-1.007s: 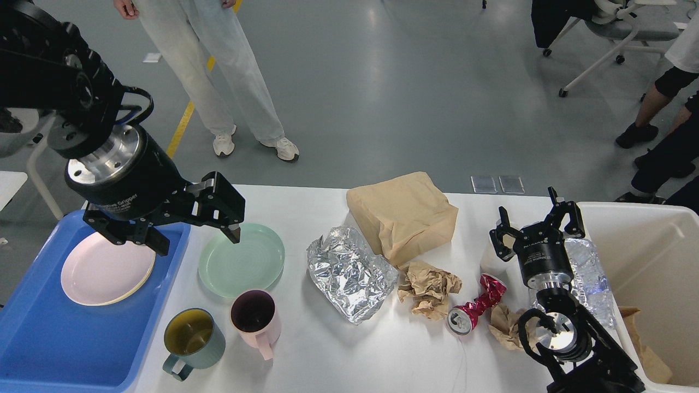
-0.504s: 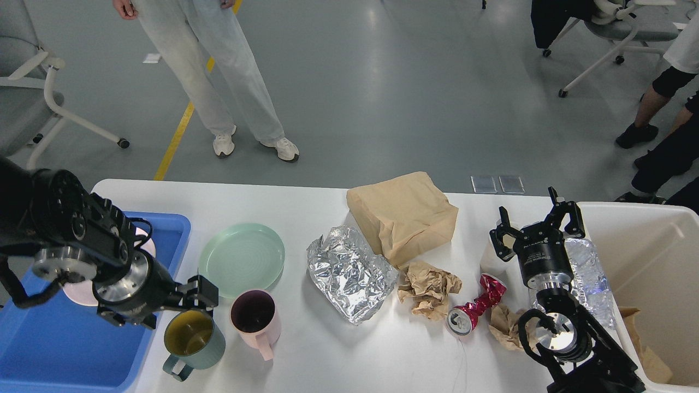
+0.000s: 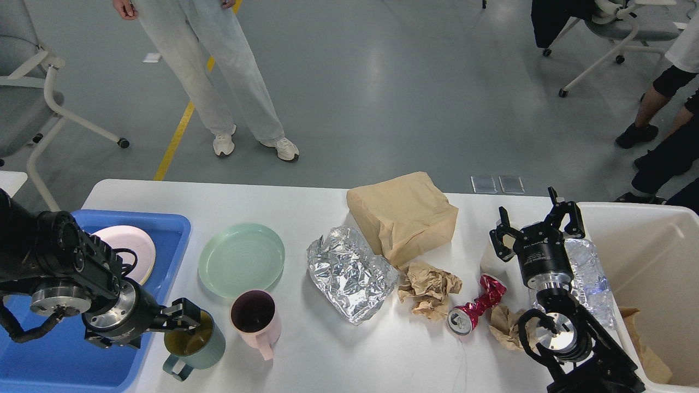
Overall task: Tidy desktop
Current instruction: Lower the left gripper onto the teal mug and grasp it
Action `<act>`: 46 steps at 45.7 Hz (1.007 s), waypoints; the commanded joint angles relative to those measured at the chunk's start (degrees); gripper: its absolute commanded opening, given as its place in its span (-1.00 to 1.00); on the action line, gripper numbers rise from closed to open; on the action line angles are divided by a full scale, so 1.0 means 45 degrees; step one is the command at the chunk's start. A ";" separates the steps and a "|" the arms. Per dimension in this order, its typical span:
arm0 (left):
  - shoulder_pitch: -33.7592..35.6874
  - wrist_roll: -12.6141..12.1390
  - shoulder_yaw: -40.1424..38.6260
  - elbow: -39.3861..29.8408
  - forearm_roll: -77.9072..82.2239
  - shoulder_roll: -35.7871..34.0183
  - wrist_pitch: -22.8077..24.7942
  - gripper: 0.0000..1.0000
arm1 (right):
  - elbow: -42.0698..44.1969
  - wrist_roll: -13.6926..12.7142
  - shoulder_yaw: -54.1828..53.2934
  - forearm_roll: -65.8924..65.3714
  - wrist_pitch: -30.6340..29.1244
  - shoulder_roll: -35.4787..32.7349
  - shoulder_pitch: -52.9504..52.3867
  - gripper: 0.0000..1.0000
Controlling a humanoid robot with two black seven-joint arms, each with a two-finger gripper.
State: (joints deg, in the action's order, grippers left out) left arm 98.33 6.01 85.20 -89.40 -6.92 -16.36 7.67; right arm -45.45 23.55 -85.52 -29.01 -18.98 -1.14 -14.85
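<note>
The worktop (image 3: 306, 355) is a large white surface filling the lower part of the view, with a blue tray (image 3: 33, 355) at its left end and an off-white bin (image 3: 655, 256) at its right end.

Landmark: the green plate (image 3: 242, 260), lying flat on the worktop just right of the tray.

- Left of the plate, inside the tray: a pink plate (image 3: 128, 245), partly hidden by the left arm.
- Near side of the plate: a pink mug (image 3: 255, 316), upright, and beside it to the left a teal mug (image 3: 194, 341) with a yellow interior.
- Left gripper (image 3: 188, 319): low, at the rim of the teal mug, one finger over the mug's opening. It is open and does not clamp the rim.
- Right of the plate: crumpled foil (image 3: 349, 273), then a brown paper bag (image 3: 404, 215) behind it, a wad of brown paper (image 3: 431, 286), and a crushed red can (image 3: 475, 311).
- Far right of the plate, near the bin: the right gripper (image 3: 538, 229), fingers spread apart, holding nothing, above a crumpled clear plastic bottle (image 3: 587, 278).
</note>
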 commanded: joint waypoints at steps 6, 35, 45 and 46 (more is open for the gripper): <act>-0.1694 -0.0769 -0.0574 0.1526 0.0014 0.0003 -0.0473 0.87 | 0.0001 0.0000 0.0000 0.0000 0.0000 0.0000 0.0000 1.00; -0.2379 -0.0885 -0.1355 0.2171 0.0950 -0.0134 -0.0845 -0.77 | 0.0001 0.0000 0.0000 0.0000 0.0000 0.0000 0.0000 1.00; -0.2633 -0.1472 -0.1688 0.2483 0.1264 -0.0095 -0.0943 -1.00 | 0.0001 0.0000 0.0000 0.0000 0.0000 0.0000 0.0000 1.00; -0.2652 -0.1472 -0.1688 0.2503 0.1283 -0.0095 -0.0943 -1.00 | 0.0001 0.0000 0.0000 0.0000 0.0000 0.0000 0.0000 1.00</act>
State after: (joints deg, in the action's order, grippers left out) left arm 86.93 -0.11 78.08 -79.03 -1.36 -16.81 3.78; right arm -45.44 23.55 -85.52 -29.01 -18.99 -1.14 -14.85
